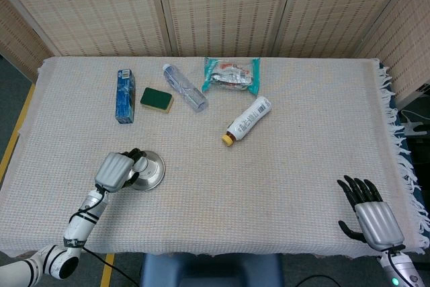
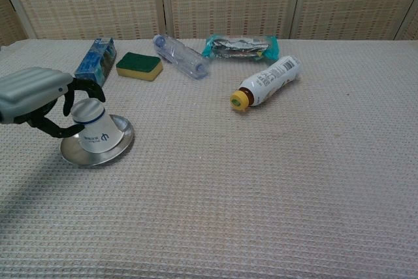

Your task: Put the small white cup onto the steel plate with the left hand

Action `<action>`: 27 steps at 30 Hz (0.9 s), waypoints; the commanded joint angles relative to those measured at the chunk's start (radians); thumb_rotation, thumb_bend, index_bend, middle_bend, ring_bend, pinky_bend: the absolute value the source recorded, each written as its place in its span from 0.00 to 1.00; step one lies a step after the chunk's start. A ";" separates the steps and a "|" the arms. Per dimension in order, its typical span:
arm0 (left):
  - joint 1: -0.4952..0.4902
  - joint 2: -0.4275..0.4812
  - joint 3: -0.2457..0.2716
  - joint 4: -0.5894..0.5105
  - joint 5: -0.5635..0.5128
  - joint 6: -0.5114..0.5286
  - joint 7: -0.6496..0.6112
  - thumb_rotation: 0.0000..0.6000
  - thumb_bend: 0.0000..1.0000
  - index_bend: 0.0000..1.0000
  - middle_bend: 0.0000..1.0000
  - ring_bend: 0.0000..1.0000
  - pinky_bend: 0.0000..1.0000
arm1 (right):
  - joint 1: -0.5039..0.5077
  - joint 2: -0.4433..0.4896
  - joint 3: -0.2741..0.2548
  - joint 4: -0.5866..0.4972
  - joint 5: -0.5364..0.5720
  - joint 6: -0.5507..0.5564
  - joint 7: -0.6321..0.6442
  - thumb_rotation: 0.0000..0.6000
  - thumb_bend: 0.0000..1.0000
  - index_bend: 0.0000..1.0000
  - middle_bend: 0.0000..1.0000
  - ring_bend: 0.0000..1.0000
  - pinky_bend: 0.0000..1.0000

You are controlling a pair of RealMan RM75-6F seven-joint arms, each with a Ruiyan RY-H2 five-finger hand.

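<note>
The steel plate (image 2: 96, 151) lies left of the table's middle, with bare cloth (image 2: 261, 187) stretching wide to its right. The small white cup (image 2: 93, 130) stands upside down on the plate, its long axis slightly tilted and its wide mouth on the steel. The left hand (image 2: 39, 96) curls its fingers (image 2: 83, 89) around the cup's upper end, gripping it. Far right of the plate, the right hand (image 1: 369, 216) rests spread, holding nothing.

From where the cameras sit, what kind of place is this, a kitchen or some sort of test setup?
Probably a staged test setup, not a kitchen: a table under a woven cloth, woven screen panels behind it, and unrelated items laid out, such as a sponge and a white bottle.
</note>
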State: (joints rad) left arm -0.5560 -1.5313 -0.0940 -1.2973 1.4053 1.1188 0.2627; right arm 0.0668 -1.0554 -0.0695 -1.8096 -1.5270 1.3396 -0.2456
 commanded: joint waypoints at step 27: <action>0.024 0.017 -0.003 -0.031 -0.034 0.018 0.024 1.00 0.44 0.54 0.66 0.53 0.70 | 0.002 -0.005 -0.004 -0.001 0.000 -0.008 -0.008 0.88 0.20 0.00 0.00 0.00 0.00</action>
State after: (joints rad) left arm -0.5288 -1.5071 -0.0960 -1.3400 1.3662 1.1325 0.2837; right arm 0.0688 -1.0605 -0.0735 -1.8103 -1.5272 1.3318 -0.2537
